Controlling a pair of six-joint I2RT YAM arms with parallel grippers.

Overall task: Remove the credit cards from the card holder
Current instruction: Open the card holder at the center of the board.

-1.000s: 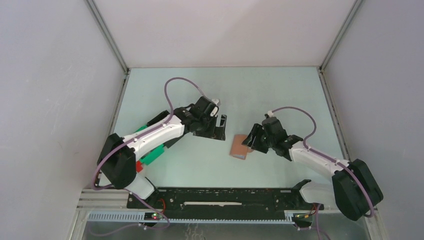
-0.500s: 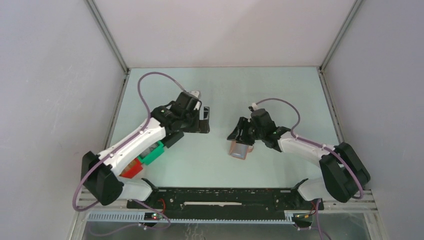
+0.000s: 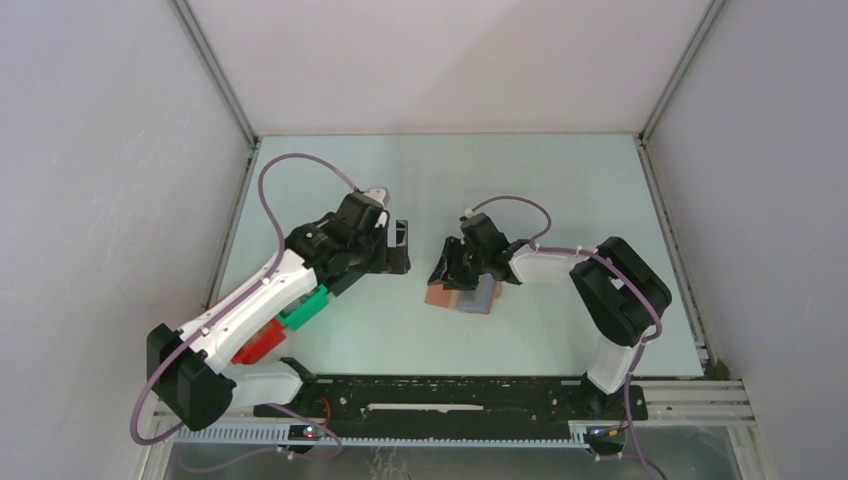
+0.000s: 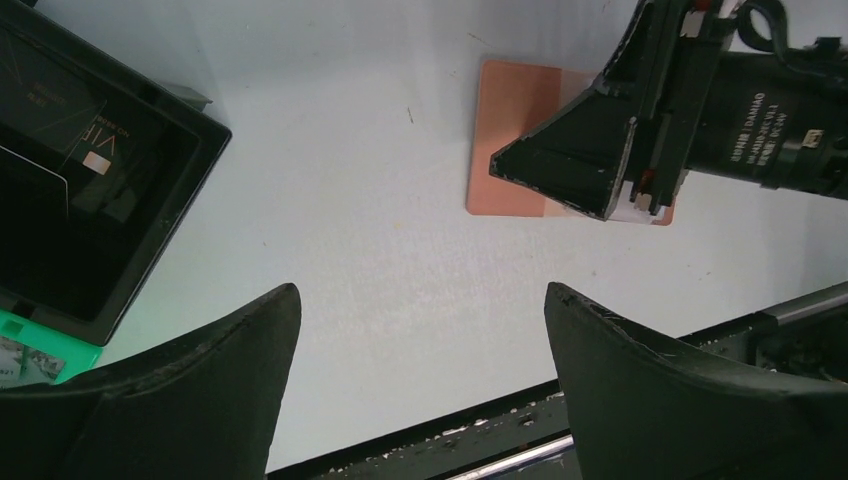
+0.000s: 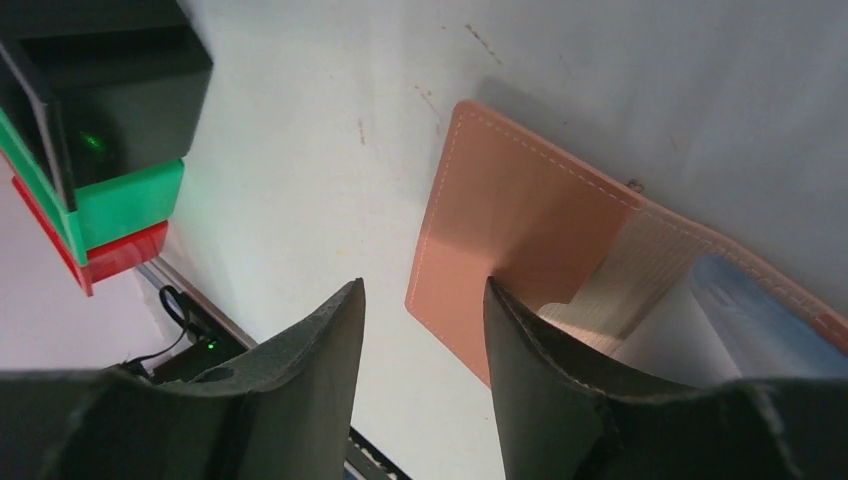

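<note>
The tan card holder (image 3: 440, 296) lies opened flat on the table, with a pale blue-grey card (image 3: 484, 293) showing on its right half. In the right wrist view the holder (image 5: 520, 225) has its flap spread left and the blue-grey card (image 5: 765, 320) sits in the right pocket. My right gripper (image 3: 447, 272) is open and low over the holder's left edge, its tips (image 5: 425, 290) holding nothing. My left gripper (image 3: 400, 247) is open and empty (image 4: 420, 300), left of the holder (image 4: 520, 120). A black card (image 4: 55, 115) lies in the black bin (image 4: 190, 170).
Green bin (image 3: 305, 308) and red bin (image 3: 262, 340) sit at the left beside the left arm; they also show in the right wrist view, green (image 5: 130, 200) and red (image 5: 120, 255), under the black bin (image 5: 110, 70). A black rail (image 3: 450, 395) runs along the near edge.
My right gripper swung left across the holder, and the holder went from folded to spread open toward the left. My left arm drew back to the left, away from the holder.
</note>
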